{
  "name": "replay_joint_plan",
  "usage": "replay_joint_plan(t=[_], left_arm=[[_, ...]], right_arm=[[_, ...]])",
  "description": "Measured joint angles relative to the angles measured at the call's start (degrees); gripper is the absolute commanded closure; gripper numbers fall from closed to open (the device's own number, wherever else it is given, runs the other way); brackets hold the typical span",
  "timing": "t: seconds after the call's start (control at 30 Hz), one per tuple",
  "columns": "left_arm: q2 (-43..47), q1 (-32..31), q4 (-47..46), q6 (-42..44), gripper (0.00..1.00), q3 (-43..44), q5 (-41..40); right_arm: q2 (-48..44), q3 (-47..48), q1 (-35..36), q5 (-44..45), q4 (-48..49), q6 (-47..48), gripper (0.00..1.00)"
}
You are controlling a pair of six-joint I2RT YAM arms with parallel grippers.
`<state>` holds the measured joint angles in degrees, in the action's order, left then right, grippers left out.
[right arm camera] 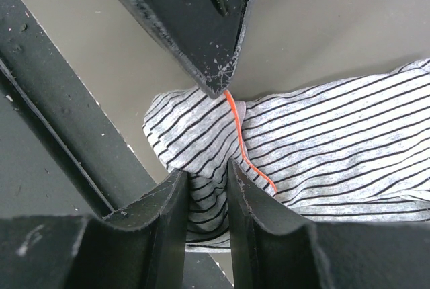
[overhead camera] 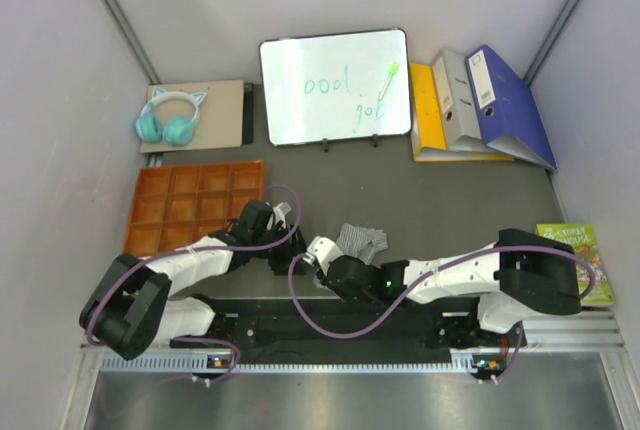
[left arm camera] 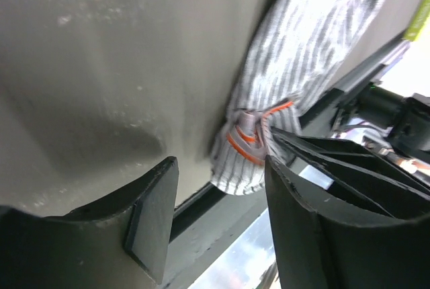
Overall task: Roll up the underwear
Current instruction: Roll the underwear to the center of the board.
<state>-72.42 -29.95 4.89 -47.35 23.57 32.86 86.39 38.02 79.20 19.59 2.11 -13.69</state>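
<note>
The grey-and-white striped boxer shorts lie bunched near the table's front edge, under and behind my right gripper. My right gripper is shut on a fold at their left end; in the right wrist view its fingers pinch the striped cloth, which has a thin orange trim. My left gripper is open and empty just left of the cloth. In the left wrist view the boxers lie beyond its fingertips. One left finger touches the cloth's edge from above. The rust-orange briefs are out of view.
An orange compartment tray lies at the left. Teal headphones rest on a board behind it. A whiteboard and binders stand at the back. A green book lies at the right. A black rail runs along the front.
</note>
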Motion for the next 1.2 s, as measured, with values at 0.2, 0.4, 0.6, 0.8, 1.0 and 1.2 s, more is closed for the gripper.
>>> replay_joint_plan(t=[0.2,0.4,0.6,0.8,1.0,1.2], left_arm=[[2.9,-0.9,-5.4,-3.8,0.42,-2.8,0.4],[2.9,-2.8,-9.2,-6.4,0.54,-4.3,0.3],[0.1,-6.3,-14.7,-8.6,0.84,-4.3,-1.4],[-3.2,-9.5,-19.4,-9.7,1.00,-4.3,-2.5],[-4.7,-11.7,-22.2,-9.7,1.00,-4.3,-2.9],[-5.4,-12.4,-22.9,-9.3,1.00,-4.3,-3.4]], right_arm=[[0.0,0.0,0.0,0.1,0.0,-0.4,0.75],[0.0,0.0,0.0,0.2,0.0,-0.5,0.73],[0.0,0.0,0.0,0.2,0.0,-1.4,0.57],[-1.5,0.0,0.1,-1.2,-2.5,-4.4,0.30],[-8.5,-2.1,0.2,-3.0,-9.2,-10.5,0.20],[-19.4,-6.4,-0.9,-4.1,-18.5,-22.2,0.20]])
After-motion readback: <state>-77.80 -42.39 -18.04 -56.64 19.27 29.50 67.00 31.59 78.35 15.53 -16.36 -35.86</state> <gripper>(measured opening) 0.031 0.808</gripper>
